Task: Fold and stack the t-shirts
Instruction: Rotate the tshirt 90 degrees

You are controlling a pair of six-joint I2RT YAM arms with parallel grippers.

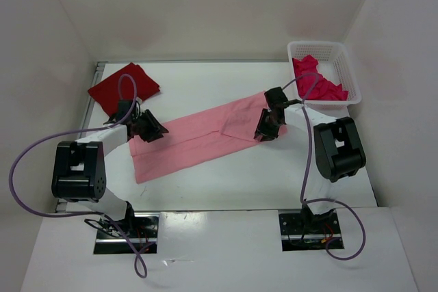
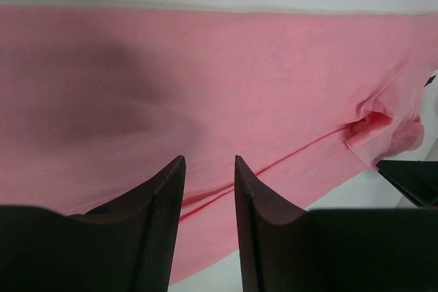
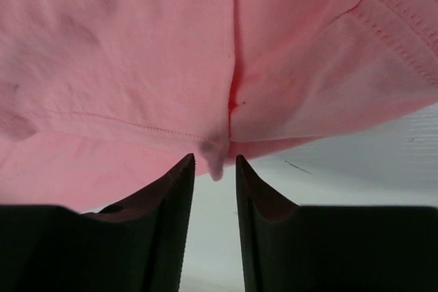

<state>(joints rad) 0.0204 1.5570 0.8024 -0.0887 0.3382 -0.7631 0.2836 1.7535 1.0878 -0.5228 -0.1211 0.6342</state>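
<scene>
The light pink t-shirt (image 1: 198,138) lies as a long folded strip slanting across the middle of the table. My left gripper (image 1: 152,128) is at its left end, open, with its fingertips just over the cloth (image 2: 209,162) and nothing between them. My right gripper (image 1: 265,128) is at the strip's right end, open (image 3: 211,158). A small point of the pink hem (image 3: 214,162) pokes between its fingertips, unpinched. The dark red t-shirt (image 1: 123,87) lies folded at the back left. The crimson-magenta t-shirt (image 1: 318,81) is bunched in the basket.
The white mesh basket (image 1: 339,52) stands at the back right corner. White walls close in the table on the left, back and right. The dark tip of my right gripper shows at the right edge of the left wrist view (image 2: 410,179).
</scene>
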